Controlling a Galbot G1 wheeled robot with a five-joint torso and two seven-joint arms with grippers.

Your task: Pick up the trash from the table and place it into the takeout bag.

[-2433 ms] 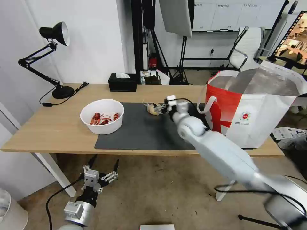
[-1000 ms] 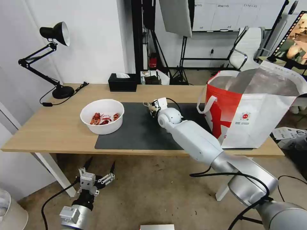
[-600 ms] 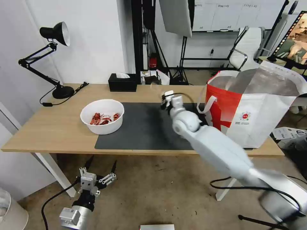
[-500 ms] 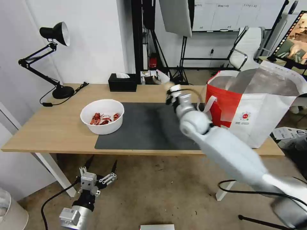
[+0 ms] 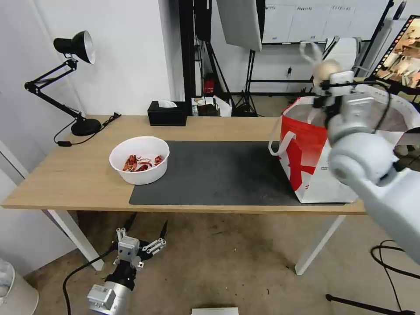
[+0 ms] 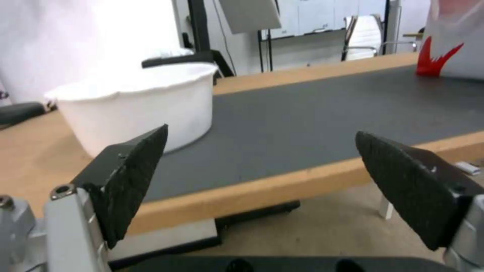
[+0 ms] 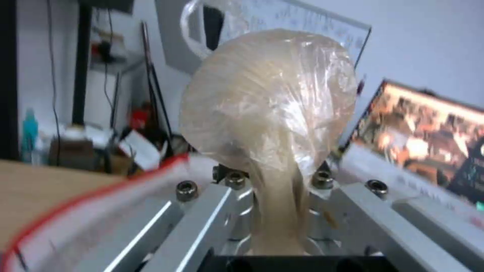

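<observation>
My right gripper (image 5: 328, 84) is raised over the open top of the white and red takeout bag (image 5: 313, 170), shut on the beige knotted lump (image 5: 326, 69). In the right wrist view the lump (image 7: 267, 102), wrapped in clear film, stands pinched between the jaws of that gripper (image 7: 275, 185), with the bag's red rim (image 7: 96, 196) beneath. A white bowl of red shells (image 5: 139, 159) sits on the light-wood table (image 5: 65, 175) at the left edge of the dark grey mat (image 5: 218, 175). My left gripper (image 5: 146, 229) is held open in front of the table's front edge; its wrist view faces the bowl (image 6: 136, 109).
A black desk lamp (image 5: 74, 48) stands at the table's back left, and a black tissue box (image 5: 167, 113) sits at the back edge. Light stands and a white chair (image 5: 345, 52) fill the room behind. The bag occupies the table's right end.
My right gripper has lifted the beige lump off the mat and swung it up and right, to above the bag's opening. The left arm has barely moved.
</observation>
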